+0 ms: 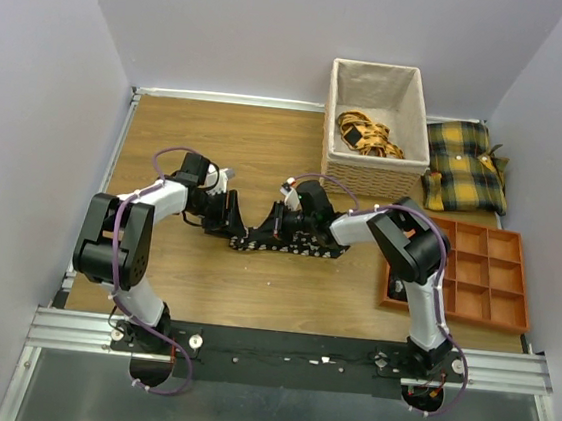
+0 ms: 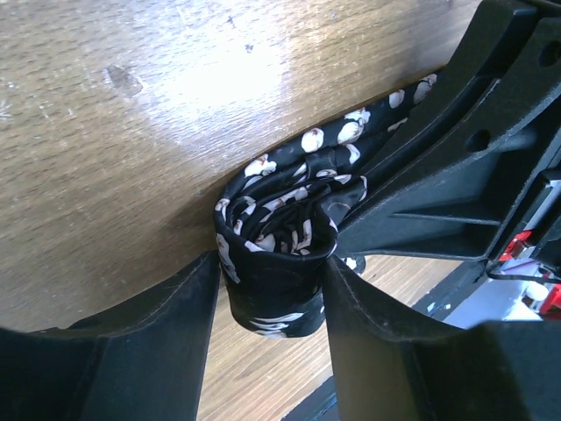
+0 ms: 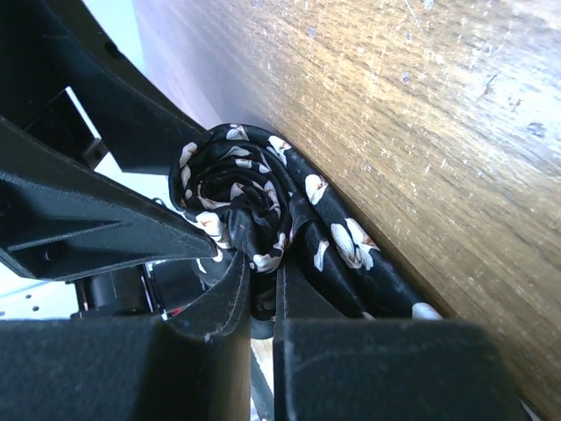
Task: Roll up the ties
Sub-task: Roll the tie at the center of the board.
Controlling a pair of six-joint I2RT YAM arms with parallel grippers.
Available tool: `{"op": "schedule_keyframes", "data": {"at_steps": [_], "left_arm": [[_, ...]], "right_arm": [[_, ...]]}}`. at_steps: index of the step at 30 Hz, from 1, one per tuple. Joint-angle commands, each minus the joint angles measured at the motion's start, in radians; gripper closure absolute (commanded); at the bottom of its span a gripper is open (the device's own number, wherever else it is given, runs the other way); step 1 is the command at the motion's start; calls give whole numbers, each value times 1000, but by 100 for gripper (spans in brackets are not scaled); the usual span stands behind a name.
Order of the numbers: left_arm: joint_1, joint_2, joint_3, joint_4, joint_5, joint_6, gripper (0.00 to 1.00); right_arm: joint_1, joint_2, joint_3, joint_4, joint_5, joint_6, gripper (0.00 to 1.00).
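Tie (image 2: 276, 232) partly coiled on wooden table (image 1: 218, 144), left gripper (image 2: 272, 294) clasping the coil's outside, right gripper (image 3: 261, 285) pinching fabric at its edge, tail trailing flat

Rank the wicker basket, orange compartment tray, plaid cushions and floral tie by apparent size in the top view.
1. wicker basket and orange compartment tray: about alike, unranked; the tray is partly hidden.
2. plaid cushions.
3. floral tie.

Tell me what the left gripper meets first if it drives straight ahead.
The rolled tie, sitting between the fingers of the left gripper; just behind it, the right gripper pinching the coil's edge, though depth is unclear.
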Motion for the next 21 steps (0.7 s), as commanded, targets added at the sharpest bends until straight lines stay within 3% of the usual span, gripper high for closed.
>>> {"op": "schedule_keyframes", "data": {"at_steps": [1, 5, 8, 9, 12, 14, 15, 17, 20, 21], "left_arm": [[-2, 22, -30, 22, 9, -3, 43], [-3, 51, -37, 57, 47, -35, 47], [-5, 56, -38, 54, 63, -30, 57], [-5, 56, -40, 54, 69, -32, 66], [-6, 37, -53, 70, 75, -38, 81], [-6, 22, -57, 76, 74, -36, 86], [-6, 19, -57, 76, 65, -41, 97], [-9, -6, -58, 76, 46, -42, 100], [-17, -44, -63, 68, -4, -35, 100], [-20, -52, -64, 64, -15, -35, 100]], "right_arm": [[-9, -1, 12, -197, 141, -71, 99], [-7, 5, 15, -203, 145, -65, 99], [-7, -1, 10, -201, 156, -52, 99], [-6, -2, 12, -200, 164, -46, 99], [-7, -10, 19, -209, 179, -51, 99], [-7, -21, 22, -223, 190, -54, 99], [-7, -25, 25, -233, 202, -63, 98], [-6, -44, 39, -278, 213, -78, 94], [-6, -76, 65, -359, 254, -120, 80], [-6, -93, 74, -385, 277, -141, 70]]}}
